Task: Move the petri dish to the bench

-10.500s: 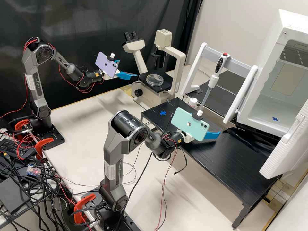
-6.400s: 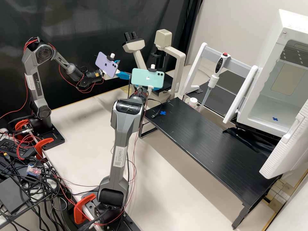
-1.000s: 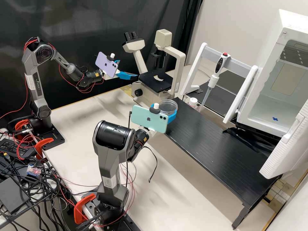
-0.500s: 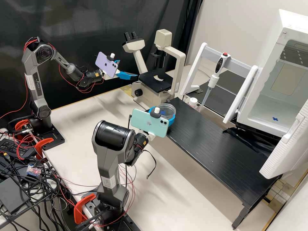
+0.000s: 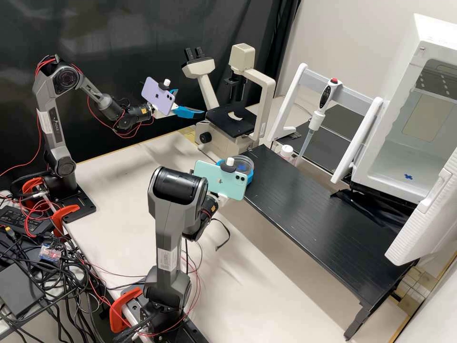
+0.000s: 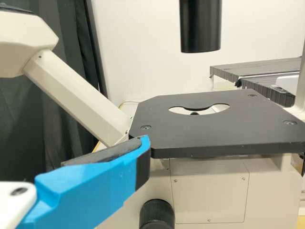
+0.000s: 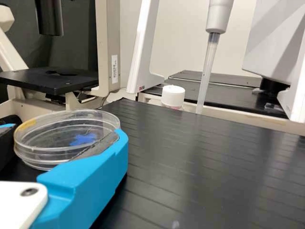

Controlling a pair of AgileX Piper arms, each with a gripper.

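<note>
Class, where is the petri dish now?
In the high view, the petri dish is in the right gripper, over the blue cross, at the microscope end of the black bench.

Glossy plastic dish [image 7: 43, 153], bench [image 5: 314, 219] perhaps metal

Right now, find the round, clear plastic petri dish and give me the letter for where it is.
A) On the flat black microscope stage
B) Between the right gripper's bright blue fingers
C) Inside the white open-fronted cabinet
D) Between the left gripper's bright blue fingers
B: in the right wrist view the petri dish sits between the fingers of the right gripper, and the blue cross shows through its clear plastic.
</note>
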